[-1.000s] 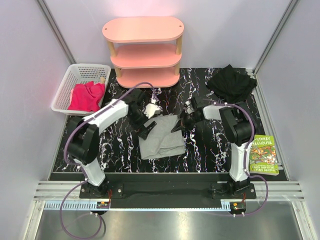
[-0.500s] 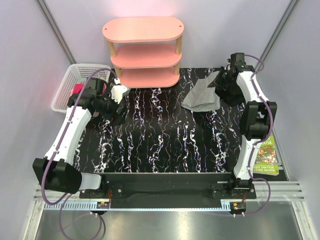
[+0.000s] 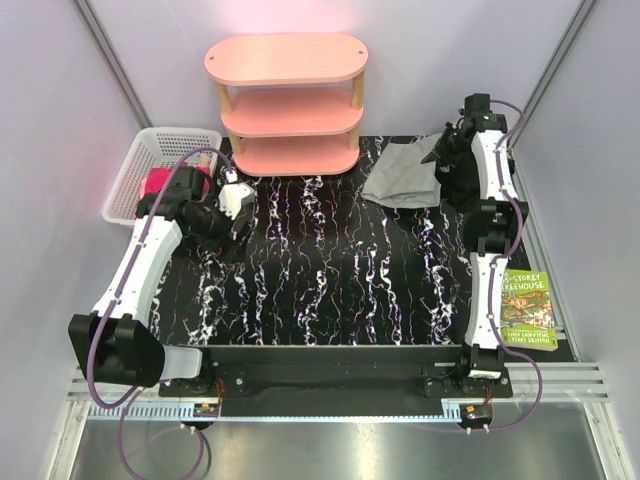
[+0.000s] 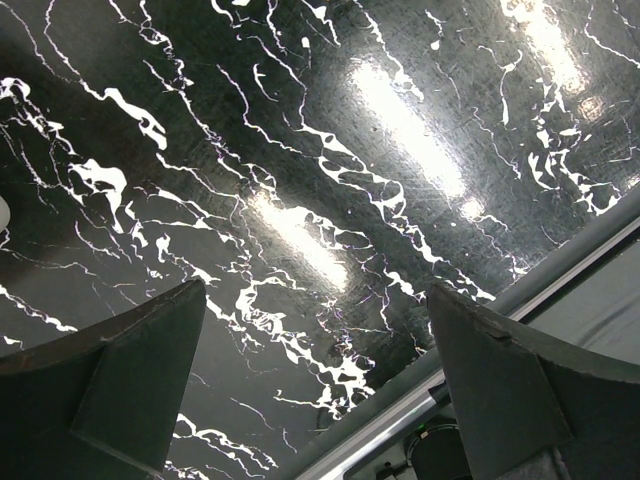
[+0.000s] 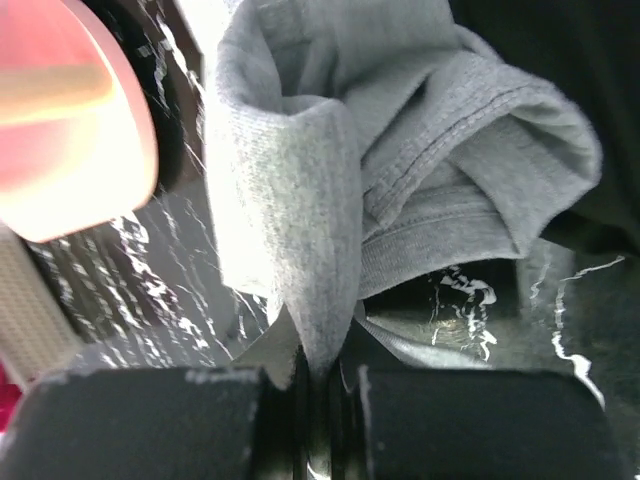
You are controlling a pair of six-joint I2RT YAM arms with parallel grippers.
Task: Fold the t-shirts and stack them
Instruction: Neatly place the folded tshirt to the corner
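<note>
Two arms, one load: right gripper point(image 5: 325, 378) pinches a fold of the grey shirt point(image 3: 402, 182) at upper right, next to the black shirt point(image 5: 545, 40), probably for stacking there. Left gripper point(image 4: 315, 340) hangs spread, empty, near the basket point(image 3: 122, 180) at left.

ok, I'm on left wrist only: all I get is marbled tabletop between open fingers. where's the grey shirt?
Observer: Far right corner of the table. The grey t-shirt is bunched there, well away from your arm.
Operator: Is anything holding it?
Observer: Yes. The right tool is shut on a fold of it.
Operator: And the pink one?
Observer: The magenta cloth bundle is in the white basket at the far left, just beyond the left tool.
</note>
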